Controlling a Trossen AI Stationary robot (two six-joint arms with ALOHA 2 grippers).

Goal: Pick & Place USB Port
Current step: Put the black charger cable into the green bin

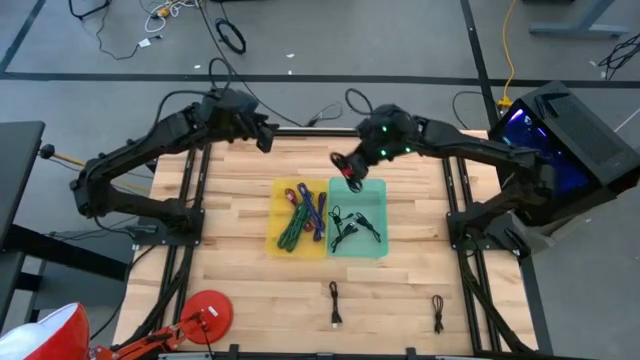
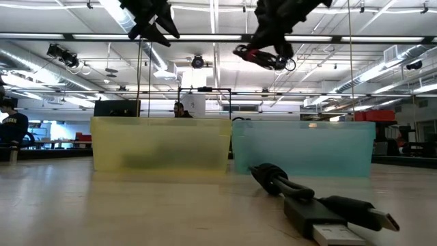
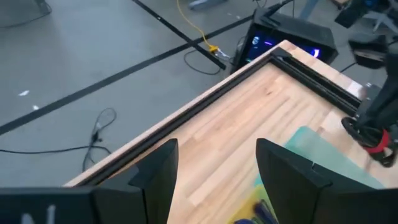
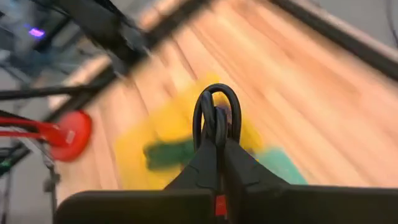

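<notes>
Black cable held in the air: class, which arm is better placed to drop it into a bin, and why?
Right. The right gripper is shut on the black cable, above the green bin. The left gripper is open, back by the table's far edge.

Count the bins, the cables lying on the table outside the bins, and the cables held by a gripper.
Bins: 2 (yellow bin, green bin)
Cables on the table outside the bins: 2 (first loose cable, second loose cable)
Cables held: 1 (held cable in the right gripper)
Total: 5

Two bins [image 1: 300,245] [image 1: 372,250], two loose cables [image 1: 334,303] [image 1: 438,312]
</notes>
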